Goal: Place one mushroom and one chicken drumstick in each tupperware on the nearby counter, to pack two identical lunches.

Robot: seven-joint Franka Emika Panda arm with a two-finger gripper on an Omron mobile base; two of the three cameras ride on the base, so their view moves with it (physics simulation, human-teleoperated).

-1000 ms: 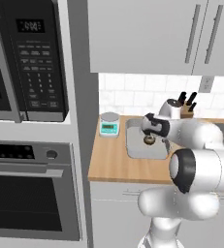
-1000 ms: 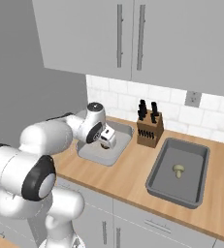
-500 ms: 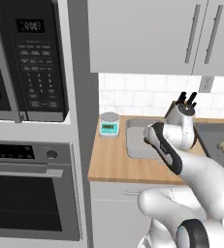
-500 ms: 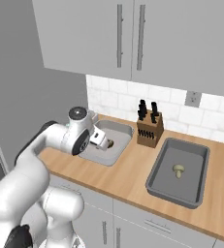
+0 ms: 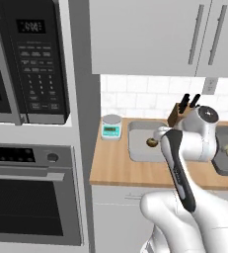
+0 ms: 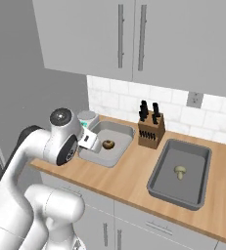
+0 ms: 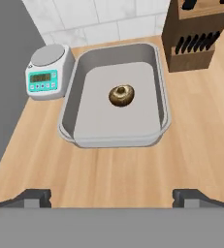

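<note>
Light grey tupperware (image 7: 114,127) sits on the wooden counter (image 7: 133,169) with a brown mushroom (image 7: 121,95) lying inside, and the gripper (image 7: 111,196) hangs above it, fingers spread wide apart and empty. Beside the knife block (image 6: 150,129), the darker tupperware (image 6: 159,178) holds a pale mushroom (image 6: 180,171). A small scale (image 7: 45,71) stands just beside the light container.

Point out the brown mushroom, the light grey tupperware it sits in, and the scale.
brown mushroom (image 7: 121,95), hand view, on its cap.
light grey tupperware (image 7: 164,97), hand view, on its right wall.
scale (image 7: 46,77), hand view, on its teal display face.
</note>
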